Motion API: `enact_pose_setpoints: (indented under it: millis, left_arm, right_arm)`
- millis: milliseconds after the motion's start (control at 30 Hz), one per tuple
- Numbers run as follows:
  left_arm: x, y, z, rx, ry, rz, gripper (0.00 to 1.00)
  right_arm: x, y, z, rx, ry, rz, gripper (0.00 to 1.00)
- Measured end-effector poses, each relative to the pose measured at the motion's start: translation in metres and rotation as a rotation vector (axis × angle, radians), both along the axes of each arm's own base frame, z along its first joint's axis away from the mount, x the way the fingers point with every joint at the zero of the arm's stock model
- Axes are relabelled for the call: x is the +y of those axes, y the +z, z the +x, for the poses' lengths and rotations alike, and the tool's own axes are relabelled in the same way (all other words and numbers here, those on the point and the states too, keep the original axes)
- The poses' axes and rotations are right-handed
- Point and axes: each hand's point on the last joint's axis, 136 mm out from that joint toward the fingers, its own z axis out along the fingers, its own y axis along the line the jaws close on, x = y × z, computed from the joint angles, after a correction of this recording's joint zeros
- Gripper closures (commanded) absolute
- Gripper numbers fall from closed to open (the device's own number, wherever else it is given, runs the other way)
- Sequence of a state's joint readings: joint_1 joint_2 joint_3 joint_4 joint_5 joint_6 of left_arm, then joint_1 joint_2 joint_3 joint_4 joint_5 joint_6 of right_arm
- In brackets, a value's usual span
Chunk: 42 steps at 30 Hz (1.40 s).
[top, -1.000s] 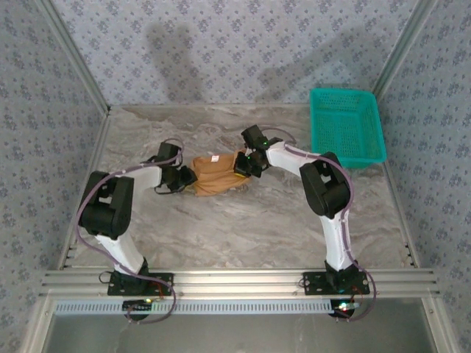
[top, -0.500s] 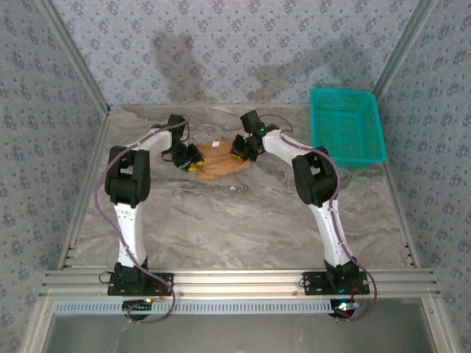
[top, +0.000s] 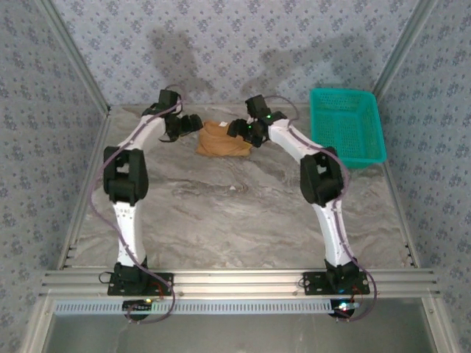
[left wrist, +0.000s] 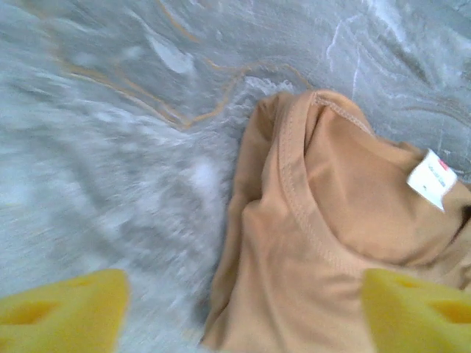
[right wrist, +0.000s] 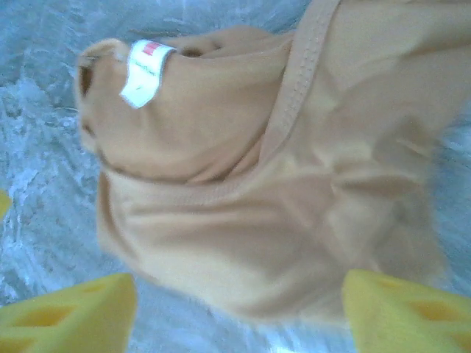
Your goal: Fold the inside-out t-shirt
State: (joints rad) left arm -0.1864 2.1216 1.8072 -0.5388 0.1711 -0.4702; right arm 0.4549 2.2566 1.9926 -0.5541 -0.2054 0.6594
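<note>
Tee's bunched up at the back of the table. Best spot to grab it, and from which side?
Grip the ribbed collar band of the t-shirt: it is a raised, doubled edge curving across the heap, beside the white label. Probably come down from the left with the left end effector, since the collar's exposed end lies on that side, next to bare table.

We see the t-shirt point(top: 223, 141) on the far side of the table point(top: 221, 217), between the left gripper point(top: 193, 123) and right gripper point(top: 239, 131); the basket point(top: 319, 132) stands farther right.
</note>
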Motion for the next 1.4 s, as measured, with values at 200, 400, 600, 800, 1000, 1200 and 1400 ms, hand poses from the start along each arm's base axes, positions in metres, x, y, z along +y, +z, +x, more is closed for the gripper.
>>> enact_pose_setpoints:
  millis: [200, 400, 600, 800, 1000, 1200, 1400]
  left_arm:
    - [0.051, 0.103, -0.081, -0.312, 0.073, 0.205, 0.00]
    - [0.100, 0.075, -0.163, -0.438, 0.099, 0.452, 0.00]
    - [0.122, -0.013, -0.213, -0.352, 0.007, 0.636, 0.00]
    - [0.128, -0.019, -0.213, -0.468, 0.031, 0.651, 0.00]
    - [0.154, -0.025, -0.209, -0.525, 0.142, 0.620, 0.00]
    - [0.169, -0.018, -0.193, -0.597, 0.226, 0.549, 0.00]
    - [0.171, -0.035, -0.180, -0.600, 0.240, 0.514, 0.00]
  right_arm:
    - [-0.086, 0.112, -0.061, -0.337, -0.039, -0.231, 0.07]
    - [-0.217, 0.074, -0.118, -0.465, -0.206, -0.483, 0.00]
    - [-0.272, -0.033, -0.174, -0.351, -0.148, -0.718, 0.00]
    - [-0.296, -0.022, -0.151, -0.498, -0.259, -0.740, 0.00]
    - [-0.298, -0.040, -0.134, -0.546, -0.209, -0.747, 0.00]
    - [-0.313, -0.038, -0.128, -0.625, -0.241, -0.670, 0.00]
    - [-0.310, -0.049, -0.132, -0.630, -0.218, -0.638, 0.00]
